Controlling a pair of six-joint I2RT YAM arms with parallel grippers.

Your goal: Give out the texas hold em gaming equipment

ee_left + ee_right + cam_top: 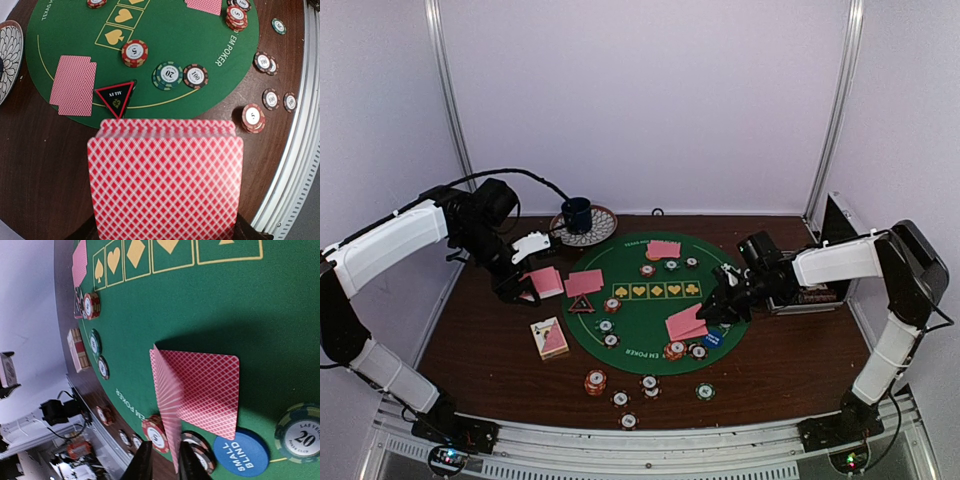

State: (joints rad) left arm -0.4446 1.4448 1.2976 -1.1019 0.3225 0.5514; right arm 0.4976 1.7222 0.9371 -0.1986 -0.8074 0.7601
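My left gripper (525,284) is shut on a deck of pink-backed playing cards (165,180), held over the table left of the green poker mat (650,322). The deck hides its fingers in the left wrist view. My right gripper (165,462) hangs over the mat's near right edge, its jaws slightly apart. A tilted card (167,405) stands edge-on between them, leaning over a flat card (207,390). A blue small blind button (241,455) and chip stacks (156,435) lie beside it. The red-rimmed triangle (116,97) sits by two dealt cards (74,85).
A dark blue mug (578,213) stands on a patterned plate (602,232) at the back. A card box (550,338) lies left of the mat. Loose chips (595,381) dot the table's front. An open case (815,292) sits at the right.
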